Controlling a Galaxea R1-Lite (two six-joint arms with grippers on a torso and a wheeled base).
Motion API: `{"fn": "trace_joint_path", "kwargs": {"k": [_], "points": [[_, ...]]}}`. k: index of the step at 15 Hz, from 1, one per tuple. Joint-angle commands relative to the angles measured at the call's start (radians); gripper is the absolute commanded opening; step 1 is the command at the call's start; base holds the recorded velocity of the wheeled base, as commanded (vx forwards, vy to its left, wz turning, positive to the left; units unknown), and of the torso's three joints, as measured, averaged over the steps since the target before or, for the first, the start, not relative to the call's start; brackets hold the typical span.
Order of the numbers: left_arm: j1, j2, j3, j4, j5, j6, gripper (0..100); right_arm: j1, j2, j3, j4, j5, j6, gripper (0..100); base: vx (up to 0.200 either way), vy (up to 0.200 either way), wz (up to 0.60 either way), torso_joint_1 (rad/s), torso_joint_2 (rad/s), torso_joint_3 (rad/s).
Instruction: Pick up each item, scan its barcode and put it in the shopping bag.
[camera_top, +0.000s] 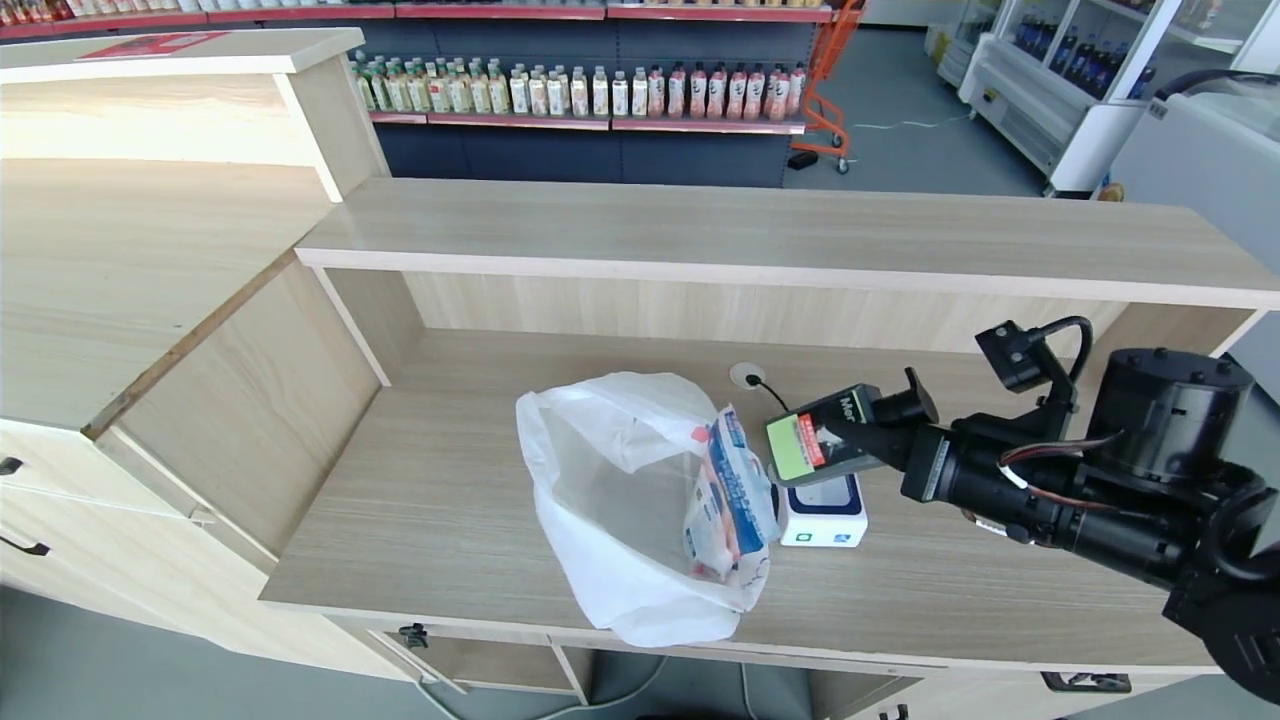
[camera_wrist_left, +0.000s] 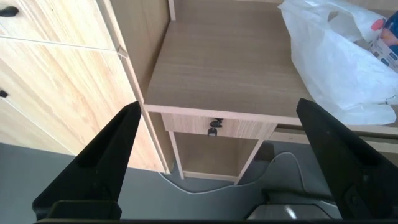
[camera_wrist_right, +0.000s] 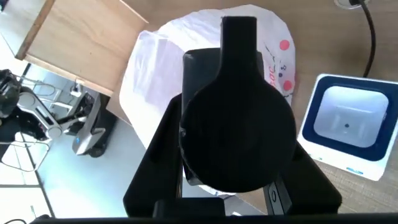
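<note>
pale wood-grain table (camera_top: 430, 520) | thin white crinkled plastic shopping bag (camera_top: 600, 520) lies open on it, a soft packet (camera_top: 735, 490) with blue and red print inside | right jaws hold a dark flat box (camera_top: 825, 435), green and red label on its end, above the white square scanner (camera_top: 822, 512) just beside the bag | left jaws wide apart, high before the table front

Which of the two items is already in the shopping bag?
The blue-and-white packet, inside the white shopping bag. The other, a dark box with a green label, is gripped by the right end effector above the scanner.
</note>
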Motion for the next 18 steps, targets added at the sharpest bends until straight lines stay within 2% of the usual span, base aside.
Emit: {"fn": "trace_joint_path", "kwargs": {"k": [1,6,9,13,18], "points": [[0.001,0.000,0.000,0.000,0.000,-0.001,100,0.034,0.001,-0.036,0.015,0.001,0.000,0,0.000,0.000,0.00,0.000,0.00,0.000],[0.001,0.000,0.000,0.000,0.000,-0.001,100,0.177,0.129,-0.129,0.048,0.001,-0.046,0,0.000,0.000,0.00,0.000,0.00,0.000],[0.001,0.000,0.000,0.000,0.000,-0.001,100,0.212,0.240,-0.165,0.047,-0.003,-0.076,0,0.000,0.000,0.00,0.000,0.00,0.000],[0.001,0.000,0.000,0.000,0.000,-0.001,100,0.177,0.344,-0.206,0.047,-0.003,-0.110,0,0.000,0.000,0.00,0.000,0.00,0.000],[0.001,0.000,0.000,0.000,0.000,-0.001,100,0.183,0.412,-0.241,0.070,-0.003,-0.108,0,0.000,0.000,0.00,0.000,0.00,0.000]]}}
